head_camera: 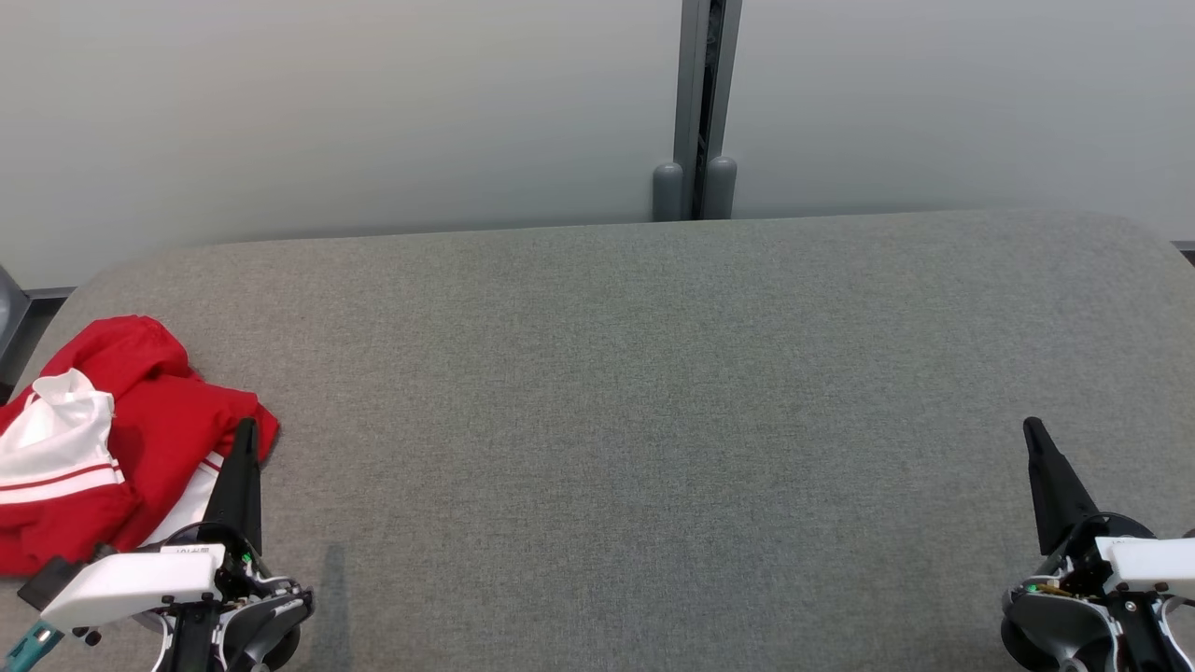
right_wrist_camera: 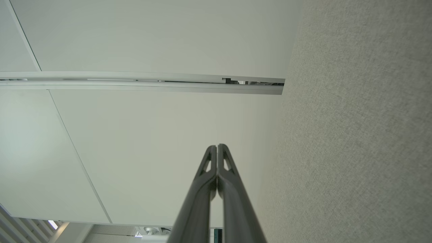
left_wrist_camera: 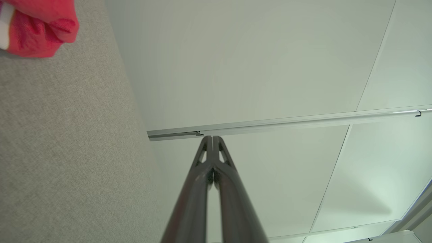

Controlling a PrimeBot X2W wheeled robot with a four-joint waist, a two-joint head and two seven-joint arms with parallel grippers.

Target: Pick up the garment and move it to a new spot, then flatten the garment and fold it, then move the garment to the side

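Grey fabric tabletop (head_camera: 653, 373) spreads before a pale wall. Near its left edge lies the red-and-white garment (head_camera: 159, 420), bunched up, its longer side running roughly near-to-far; I cannot tell which end is which. My left gripper (head_camera: 247, 431), at the garment's right edge, and my right gripper (head_camera: 1032, 429), well apart, both have fingers pressed together, empty.

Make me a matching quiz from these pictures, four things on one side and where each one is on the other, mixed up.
1 garment
2 left gripper
3 right gripper
4 post

A behind the table, middle
B lower right, over bare table
C crumpled at the table's left end
D just right of the garment

Pairs: 1-C, 2-D, 3-B, 4-A
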